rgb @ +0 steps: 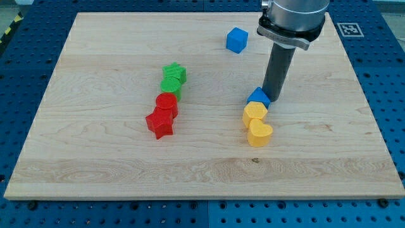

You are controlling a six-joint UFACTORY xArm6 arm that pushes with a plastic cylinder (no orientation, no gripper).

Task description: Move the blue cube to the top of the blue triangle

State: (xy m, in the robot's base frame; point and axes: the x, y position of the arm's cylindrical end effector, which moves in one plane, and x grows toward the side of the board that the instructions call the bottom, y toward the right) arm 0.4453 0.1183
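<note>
The blue cube [236,39] sits near the view's top, a little right of centre. The blue triangle [257,97] lies lower down, right of centre, touching the top of a yellow block. My tip [273,99] is down on the board right beside the blue triangle's right side, touching or nearly touching it. The rod rises from there toward the view's top right. The blue cube is well above and to the left of my tip, apart from it.
A yellow hexagon-like block [255,113] and a yellow heart [259,133] sit just below the blue triangle. A green star [174,73], a green round block [171,87], a red cylinder [166,102] and a red star [160,123] form a line left of centre. The wooden board [95,171] ends on all sides.
</note>
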